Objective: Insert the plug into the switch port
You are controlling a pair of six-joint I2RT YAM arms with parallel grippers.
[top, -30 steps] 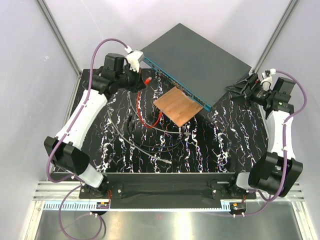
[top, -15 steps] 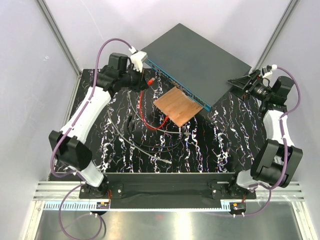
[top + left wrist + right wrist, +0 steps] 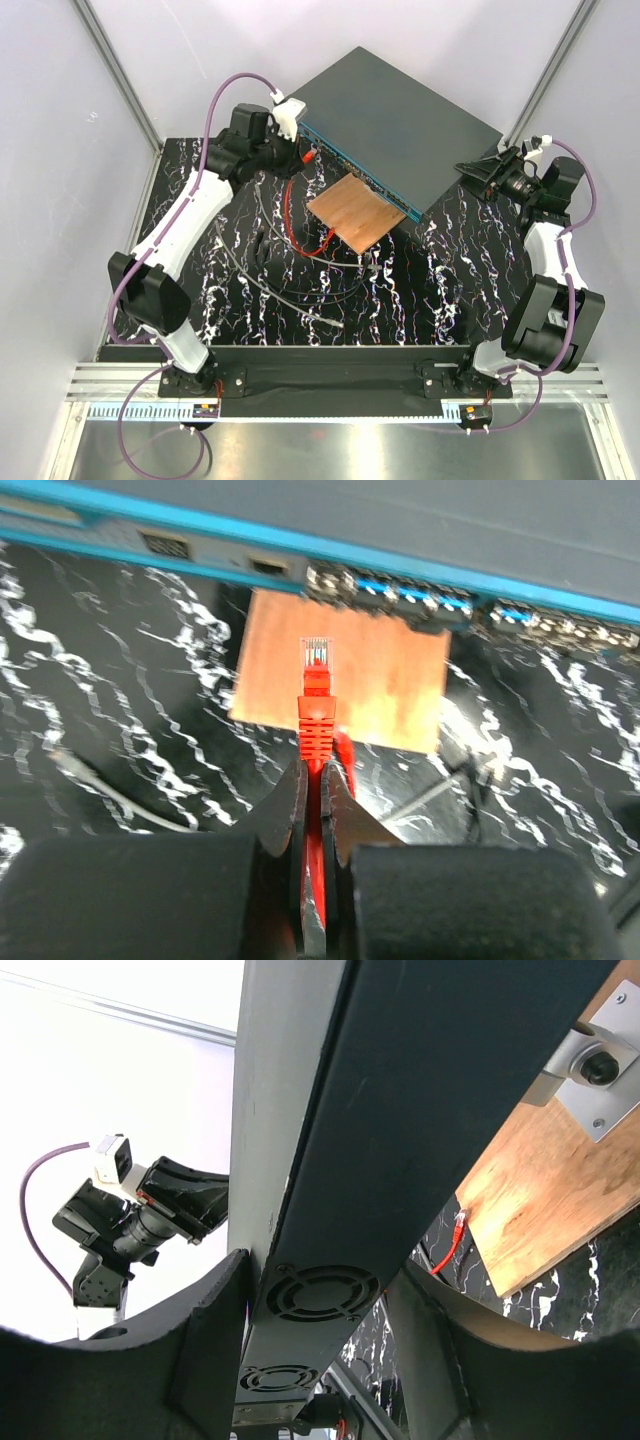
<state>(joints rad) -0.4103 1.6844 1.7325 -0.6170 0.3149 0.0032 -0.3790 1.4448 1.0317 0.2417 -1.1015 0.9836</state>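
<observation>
The switch (image 3: 400,115) is a flat dark grey box at the back, and its blue face (image 3: 420,540) is lined with ports (image 3: 405,585). My left gripper (image 3: 320,780) is shut on the red cable just behind the plug (image 3: 317,655). The plug's clear tip points at the blue face, a short way off it. From above, the left gripper (image 3: 293,150) is near the face's left end. My right gripper (image 3: 320,1350) straddles the switch's fan end (image 3: 320,1295). Both fingers are against that end. From above, the right gripper (image 3: 478,172) is at the switch's right corner.
A copper-brown plate (image 3: 357,212) lies under the switch's front edge. The red cable (image 3: 290,215) loops over the black marbled mat (image 3: 450,280), with grey cables (image 3: 280,290) beside it. White walls stand close on both sides.
The left arm has carried the plug right, nearer the blue face. The right gripper has moved onto the switch's end and its jaws have narrowed around it.
</observation>
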